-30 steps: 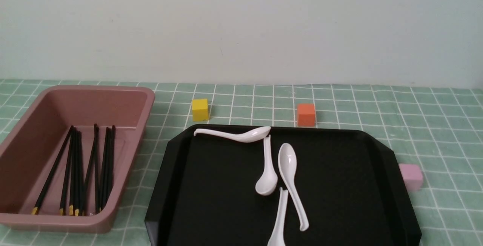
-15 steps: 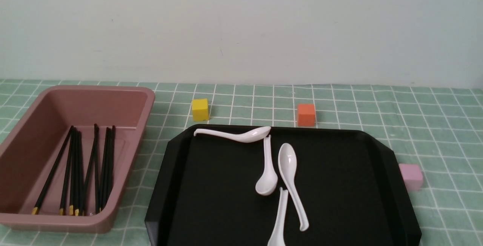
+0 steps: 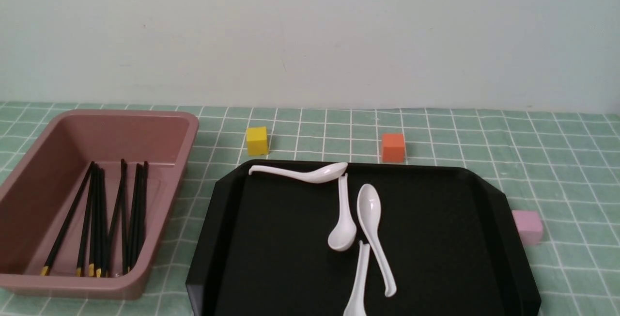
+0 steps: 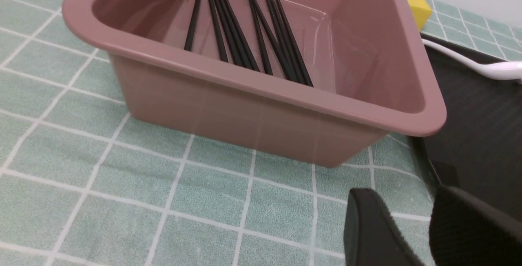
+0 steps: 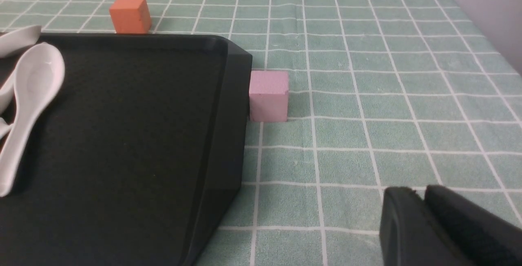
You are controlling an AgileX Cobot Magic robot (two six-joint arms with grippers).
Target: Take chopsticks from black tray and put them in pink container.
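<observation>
You have the chopsticks (image 3: 104, 219) lying in the pink container (image 3: 29, 199); the black tray (image 3: 290, 267) carries only white spoons (image 3: 370, 229). Left tool (image 4: 412, 233) sits slightly spread and empty. Right tool (image 5: 424, 221) is pressed together, gripping nothing.

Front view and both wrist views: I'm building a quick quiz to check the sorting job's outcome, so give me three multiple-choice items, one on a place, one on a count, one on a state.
1. Where do the chopsticks lie?
A. in the pink container
B. on the black tray
C. on the cloth

2. How many white spoons are on the black tray?
A. two
B. four
C. six

3. What does the left gripper hold?
A. a chopstick
B. a spoon
C. nothing

Key: 1 A, since all the sticks rest on the container's floor; 2 B, since the front view shows four; 3 C, since the left wrist view shows bare cloth in the gap between its fingers.
</observation>
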